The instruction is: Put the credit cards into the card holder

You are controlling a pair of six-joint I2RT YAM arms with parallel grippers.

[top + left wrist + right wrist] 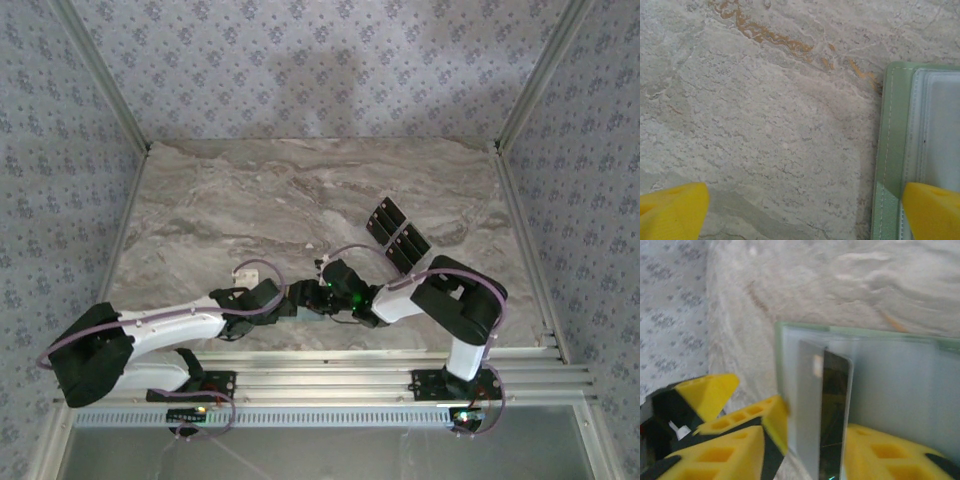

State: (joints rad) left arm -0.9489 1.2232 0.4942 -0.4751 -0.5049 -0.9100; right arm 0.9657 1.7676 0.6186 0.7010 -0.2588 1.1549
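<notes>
The card holder [900, 385] lies open on the marble table, pale green with clear sleeves. One credit card [832, 415], black with a grey strip, stands on edge against it between the fingers of my right gripper [827, 440]. The jaws are parted and open, with the left finger blurred. My left gripper [802, 215] is open wide just above the table, and its right fingertip [932, 210] is over the holder's [895, 150] green edge. From above, both grippers, left [293, 298] and right [335, 282], meet at the table's front centre. Several more credit cards [397, 235] lie behind the right arm.
The marble table [250, 190] stretches bare to the back and left. Patterned walls close it in on three sides, and metal rails [380, 370] run along the front edge. The right arm's elbow [470, 300] sits near the spare cards.
</notes>
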